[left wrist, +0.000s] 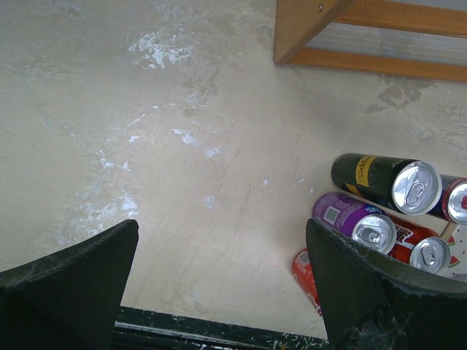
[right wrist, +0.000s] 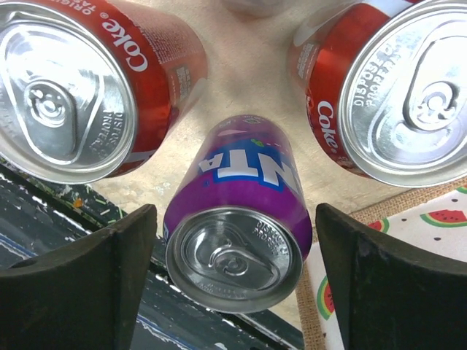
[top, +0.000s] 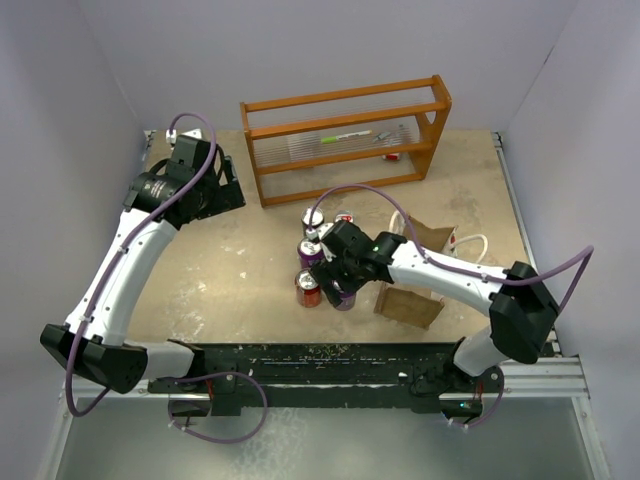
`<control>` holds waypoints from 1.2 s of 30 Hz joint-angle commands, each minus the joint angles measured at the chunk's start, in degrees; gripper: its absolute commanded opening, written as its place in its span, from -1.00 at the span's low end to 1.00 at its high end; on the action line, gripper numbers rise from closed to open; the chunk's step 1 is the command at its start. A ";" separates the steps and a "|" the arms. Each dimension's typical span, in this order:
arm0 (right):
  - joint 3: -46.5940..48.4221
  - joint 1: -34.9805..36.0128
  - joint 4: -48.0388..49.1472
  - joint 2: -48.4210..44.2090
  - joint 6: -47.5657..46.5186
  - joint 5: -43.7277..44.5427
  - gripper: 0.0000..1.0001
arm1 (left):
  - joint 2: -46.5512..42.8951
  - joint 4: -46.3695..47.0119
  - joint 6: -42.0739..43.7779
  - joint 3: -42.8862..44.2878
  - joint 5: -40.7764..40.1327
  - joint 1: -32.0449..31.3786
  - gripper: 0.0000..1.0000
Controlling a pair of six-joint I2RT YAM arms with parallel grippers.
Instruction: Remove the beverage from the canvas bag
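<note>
The tan-brown canvas bag (top: 410, 304) sits at the right of the table, its white loop handles (top: 470, 243) toward the far right. Its watermelon-print lining (right wrist: 408, 281) shows in the right wrist view. My right gripper (top: 341, 287) is open, low beside the bag's left side. Its jaws straddle an upright purple Fanta can (right wrist: 244, 219) on the table, with a small gap on each side. My left gripper (top: 226, 186) is open and empty at the far left. In its wrist view it (left wrist: 221, 233) hangs above bare table.
Two red Coke cans (right wrist: 80, 80) (right wrist: 387, 87) stand close on either side of the Fanta. A dark can (left wrist: 383, 179), a second purple can (left wrist: 350, 219) and a red can (left wrist: 305, 275) stand grouped left of the bag. An orange wooden rack (top: 345, 135) stands at the back.
</note>
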 commanded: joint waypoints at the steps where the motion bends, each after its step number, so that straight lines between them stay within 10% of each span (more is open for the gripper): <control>1: 0.33 0.36 0.32 -3.57 -0.14 -0.08 0.86 | -2.08 0.04 -0.62 0.21 -0.43 0.53 0.98; 16: 12.79 -1.06 0.30 -12.30 -3.09 4.01 1.00 | -4.71 0.04 -3.55 -2.03 0.69 0.51 0.99; 28: 30.54 -24.17 9.42 -1.42 4.65 -14.29 1.00 | -6.89 10.59 6.65 -2.48 11.59 0.56 0.98; 36: 26.82 -41.45 4.62 -14.37 11.84 -14.12 1.00 | -9.81 15.89 16.44 4.88 15.05 0.54 0.98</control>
